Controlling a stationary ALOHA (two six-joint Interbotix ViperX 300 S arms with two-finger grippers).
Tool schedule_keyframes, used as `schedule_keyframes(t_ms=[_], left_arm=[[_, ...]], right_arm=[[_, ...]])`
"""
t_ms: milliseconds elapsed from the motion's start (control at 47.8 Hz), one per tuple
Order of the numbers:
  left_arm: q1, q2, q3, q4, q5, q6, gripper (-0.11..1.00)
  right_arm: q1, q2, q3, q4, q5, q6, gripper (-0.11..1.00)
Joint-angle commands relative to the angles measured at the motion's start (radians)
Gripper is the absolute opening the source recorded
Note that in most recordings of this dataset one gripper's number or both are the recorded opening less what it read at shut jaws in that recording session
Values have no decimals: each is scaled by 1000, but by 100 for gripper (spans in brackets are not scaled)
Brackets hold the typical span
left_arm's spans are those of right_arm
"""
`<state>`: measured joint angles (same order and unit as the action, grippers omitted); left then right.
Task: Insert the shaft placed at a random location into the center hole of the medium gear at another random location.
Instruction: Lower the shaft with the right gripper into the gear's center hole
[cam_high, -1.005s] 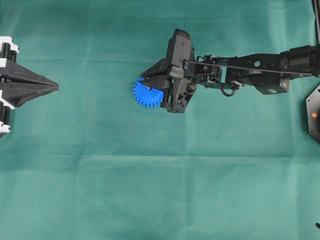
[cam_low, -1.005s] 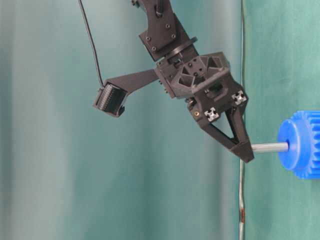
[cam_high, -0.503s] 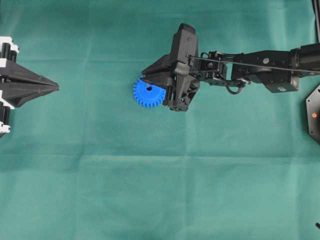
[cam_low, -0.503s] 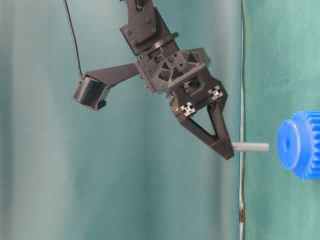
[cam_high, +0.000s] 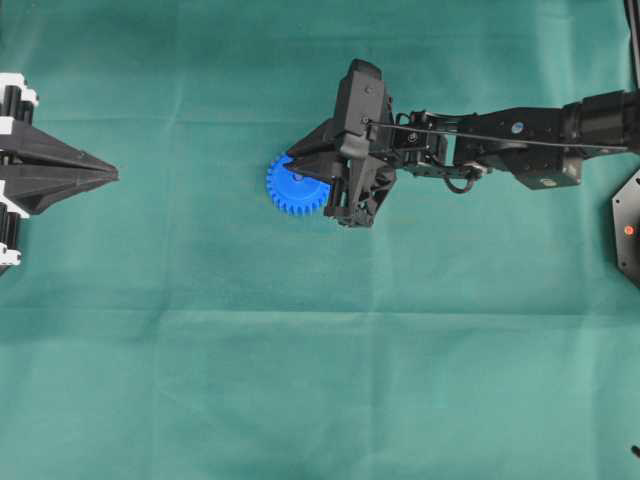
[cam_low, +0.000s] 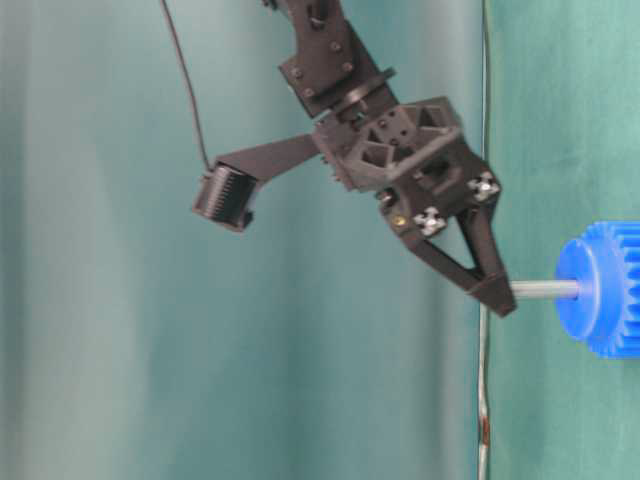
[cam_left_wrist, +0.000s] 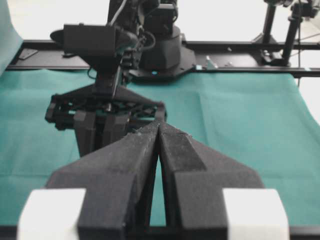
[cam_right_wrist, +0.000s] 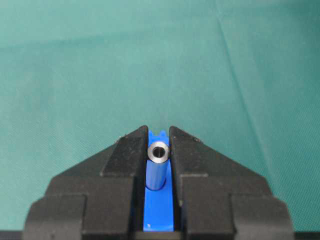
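Observation:
The blue medium gear lies flat on the green cloth, partly under my right arm. My right gripper is shut on the shaft, a short silver pin held upright over the gear. In the table-level view the fingertips pinch the pin's upper end while its lower end meets the middle of the gear's hub. The center hole is hidden by the shaft. The right wrist view looks down on the shaft's shiny end between the two pads, with blue gear below. My left gripper sits shut and empty at the left edge.
Green cloth covers the whole table. A black fixture with a red dot sits at the right edge. In the left wrist view the right arm stands beyond my shut left fingers, with a black frame rail behind.
Half a second ago the right gripper held the shaft drawn back clear of the gear, with the hole showing. It has since brought the shaft back against the hub. The left arm is still.

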<state>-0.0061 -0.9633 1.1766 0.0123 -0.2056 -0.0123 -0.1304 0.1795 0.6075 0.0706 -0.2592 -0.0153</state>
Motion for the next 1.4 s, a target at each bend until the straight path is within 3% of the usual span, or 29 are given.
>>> schedule_keyframes(t_ms=[0, 1382], left_arm=[[-2, 8, -21, 3, -6, -2, 0], [-2, 8, -21, 2, 8, 0, 0]], right_arm=[[-8, -8, -17, 2, -21, -6, 13], [9, 60, -18, 3, -35, 2, 13]])
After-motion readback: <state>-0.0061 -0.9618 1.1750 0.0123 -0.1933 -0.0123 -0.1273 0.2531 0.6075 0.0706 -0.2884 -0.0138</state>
